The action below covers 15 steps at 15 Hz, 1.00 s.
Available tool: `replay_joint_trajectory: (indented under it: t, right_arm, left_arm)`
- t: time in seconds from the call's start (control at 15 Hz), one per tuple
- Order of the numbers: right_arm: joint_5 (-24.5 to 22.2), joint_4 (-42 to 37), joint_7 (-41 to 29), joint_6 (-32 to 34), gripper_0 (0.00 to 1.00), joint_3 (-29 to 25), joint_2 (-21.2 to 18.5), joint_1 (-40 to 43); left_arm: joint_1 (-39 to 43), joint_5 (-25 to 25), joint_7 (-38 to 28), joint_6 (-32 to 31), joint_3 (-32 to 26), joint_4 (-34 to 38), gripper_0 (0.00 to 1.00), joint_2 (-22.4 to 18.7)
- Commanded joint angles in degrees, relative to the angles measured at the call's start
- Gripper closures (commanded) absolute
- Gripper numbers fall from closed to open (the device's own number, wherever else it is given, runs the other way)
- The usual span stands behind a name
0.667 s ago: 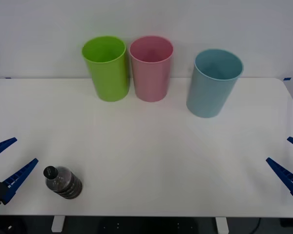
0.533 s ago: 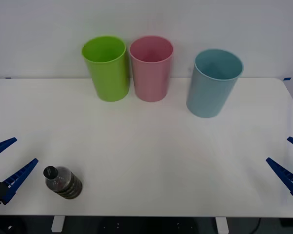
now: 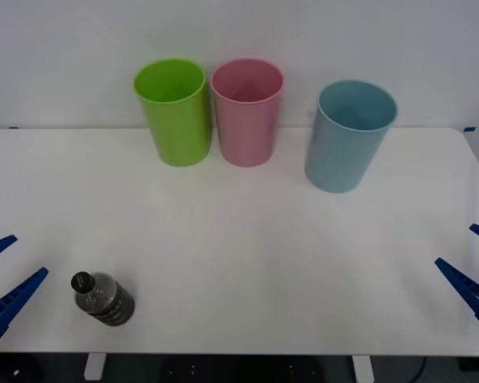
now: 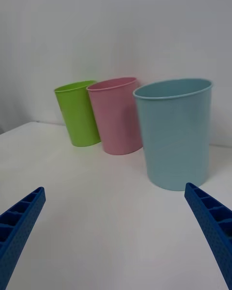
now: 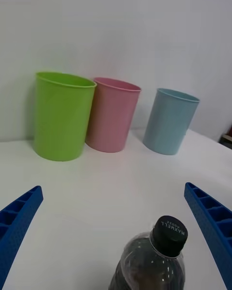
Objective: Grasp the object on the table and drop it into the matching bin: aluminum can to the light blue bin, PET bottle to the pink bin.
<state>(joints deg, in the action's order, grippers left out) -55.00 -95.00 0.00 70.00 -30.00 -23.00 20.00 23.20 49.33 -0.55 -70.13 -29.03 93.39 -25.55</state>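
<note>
So my left end effector [image 3: 1,275] is held high at the near left corner of the counter [image 3: 239,239], fingers spread wide and holding nothing. The PET bottle [image 3: 104,298] stands upright just beside it, toward the counter's middle, not touching either finger. From my left wrist cam the bottle [image 5: 152,256] sits right between the two blue fingers [image 5: 17,222], black cap up, dark stuff inside.

Using the bottle as my landmark: the pink bin [image 3: 247,112] is well beyond it at the back of the counter, with a lime green bin [image 3: 174,112] just beside it on the bottle's side. The light blue bin [image 3: 350,136] is farther over, a bit apart from the pink one.

My right end effector [image 3: 475,267] hangs at the far edge of the counter from the bottle, also spread open and empty, pointed at the light blue bin [image 4: 175,133].
</note>
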Motion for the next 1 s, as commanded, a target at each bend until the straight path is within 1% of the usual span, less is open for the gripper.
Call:
replay_joint_trajectory:
  t: [0.07, 0.27, 0.4, 0.6, 0.8, 1.0]
  right_arm:
    - [0.0, 0.0, 0.0, 0.0, 0.0, 0.0, 0.0, 0.0]
    - [0.0, 0.0, 0.0, 0.0, 0.0, 0.0, 0.0, 0.0]
    - [0.0, 0.0, 0.0, 0.0, 0.0, 0.0, 0.0, 0.0]
    - [0.0, 0.0, 0.0, 0.0, 0.0, 0.0, 0.0, 0.0]
    - [0.0, 0.0, 0.0, 0.0, 0.0, 0.0, 0.0, 0.0]
    - [0.0, 0.0, 0.0, 0.0, 0.0, 0.0, 0.0, 0.0]
  left_arm:
    - [1.5, -0.11, 0.55, -0.09, -0.58, -0.67, 0.0, -0.64]
    - [2.37, -0.11, 2.05, -0.27, -0.58, -3.22, 0.0, -1.78]
    - [2.37, -0.11, 5.74, -0.53, -0.41, -6.12, 0.0, -2.84]
    - [2.9, -0.11, 10.4, -0.53, 0.82, -8.93, 0.0, -5.65]
    - [3.34, 0.07, 13.03, -0.62, 4.34, -9.1, 0.0, -8.2]
    - [1.41, 0.95, 19.36, -1.06, 7.68, -12.62, 0.0, -8.73]
